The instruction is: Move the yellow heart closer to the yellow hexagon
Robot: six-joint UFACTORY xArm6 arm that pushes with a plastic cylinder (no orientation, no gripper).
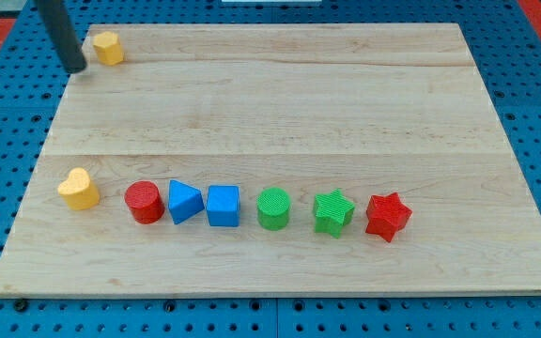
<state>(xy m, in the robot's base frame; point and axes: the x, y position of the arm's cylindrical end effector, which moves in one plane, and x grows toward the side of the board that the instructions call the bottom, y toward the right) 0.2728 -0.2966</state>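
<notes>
The yellow heart lies near the wooden board's left edge, at the left end of a row of blocks. The yellow hexagon sits at the board's top left corner. My tip is at the board's top left edge, just left of and slightly below the yellow hexagon, a small gap apart. It is far above the yellow heart.
A row runs rightward from the heart: red cylinder, blue triangle, blue cube, green cylinder, green star, red star. The wooden board lies on a blue pegboard.
</notes>
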